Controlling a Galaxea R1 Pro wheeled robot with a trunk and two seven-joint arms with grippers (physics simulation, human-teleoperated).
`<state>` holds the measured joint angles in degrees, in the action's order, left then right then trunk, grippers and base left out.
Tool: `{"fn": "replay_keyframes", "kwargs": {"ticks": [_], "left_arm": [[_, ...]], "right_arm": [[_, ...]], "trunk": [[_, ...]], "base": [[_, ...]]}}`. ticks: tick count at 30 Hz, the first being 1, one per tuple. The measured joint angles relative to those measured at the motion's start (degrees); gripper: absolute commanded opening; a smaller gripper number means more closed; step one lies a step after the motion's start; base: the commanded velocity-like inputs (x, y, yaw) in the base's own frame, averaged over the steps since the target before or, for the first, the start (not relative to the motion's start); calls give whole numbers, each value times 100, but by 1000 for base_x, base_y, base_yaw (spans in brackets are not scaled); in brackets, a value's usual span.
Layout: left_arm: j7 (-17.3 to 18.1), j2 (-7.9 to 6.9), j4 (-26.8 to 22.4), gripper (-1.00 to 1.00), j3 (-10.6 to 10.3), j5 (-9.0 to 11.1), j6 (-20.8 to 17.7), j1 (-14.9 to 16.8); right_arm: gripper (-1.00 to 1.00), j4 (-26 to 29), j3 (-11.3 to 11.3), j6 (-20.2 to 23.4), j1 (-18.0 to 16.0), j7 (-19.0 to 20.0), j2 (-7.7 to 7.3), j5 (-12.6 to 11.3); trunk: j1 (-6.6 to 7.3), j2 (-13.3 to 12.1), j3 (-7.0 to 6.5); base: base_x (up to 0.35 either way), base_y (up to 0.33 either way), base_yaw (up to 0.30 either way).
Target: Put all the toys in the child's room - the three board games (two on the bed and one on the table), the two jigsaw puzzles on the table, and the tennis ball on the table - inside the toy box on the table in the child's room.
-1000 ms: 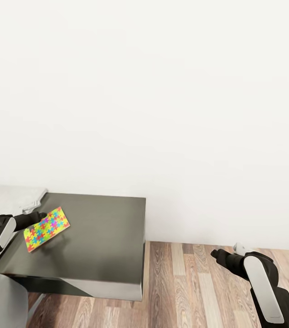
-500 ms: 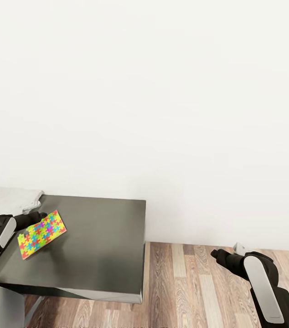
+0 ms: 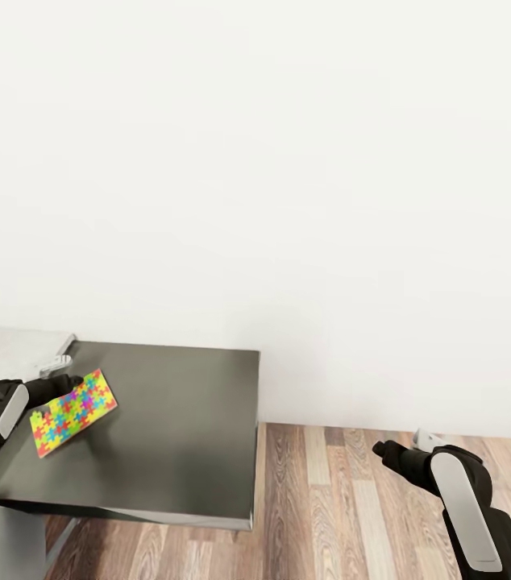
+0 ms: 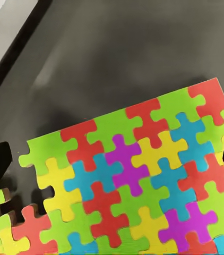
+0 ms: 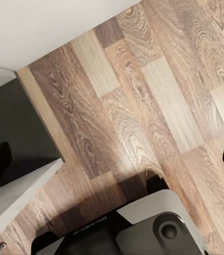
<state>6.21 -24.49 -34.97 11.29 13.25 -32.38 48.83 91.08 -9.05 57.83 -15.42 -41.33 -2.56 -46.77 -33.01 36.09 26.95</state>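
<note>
A jigsaw puzzle point(image 3: 72, 412) is gripped by the left tool point(image 3: 56, 389) above the dark bench point(image 3: 175, 435); the right tool point(image 3: 383, 449) is spread wide, its fingertips cut off.

The jigsaw puzzle point(image 3: 72, 412) is a patchwork of interlocking red, yellow, lime-green, blue and purple pieces. The side desk point(image 3: 167, 419) is dark grey, the wall point(image 3: 288, 177) plain white, and the floor point(image 3: 344, 507) streaked brown-and-tan wood planks. Both arms are black with pale grey panels.
</note>
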Motion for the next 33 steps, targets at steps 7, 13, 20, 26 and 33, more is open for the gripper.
{"fn": "replay_keyframes", "kwargs": {"ticks": [7, 13, 20, 26, 33], "left_arm": [[61, -5, 0, 100, 18, 25, -28, 0], [161, -10, 3, 100, 36, 38, -40, 0], [695, -48, 2, 100, 36, 30, -62, 0], [1189, -64, 3, 100, 36, 22, -87, 0], [1465, -70, 2, 100, 45, 49, -303, 0]], "right_arm": [[100, 0, 0, 0, 0, 0, 2, 0], [100, 1, 0, 0, 0, -1, -1, 0], [100, 1, 0, 0, 1, 5, -4, 0], [100, 1, 0, 0, 0, 8, -6, 0], [100, 1, 0, 0, 1, 8, -15, 0]], "trunk": [[0, 0, 66], [-1, 0, 123], [-1, 0, 160], [-1, 0, 165], [-1, 0, 166]], "base": [[115, 96, 0], [22, 15, 0], [4, 3, 0], [0, 0, 0], [0, 0, 0]]}}
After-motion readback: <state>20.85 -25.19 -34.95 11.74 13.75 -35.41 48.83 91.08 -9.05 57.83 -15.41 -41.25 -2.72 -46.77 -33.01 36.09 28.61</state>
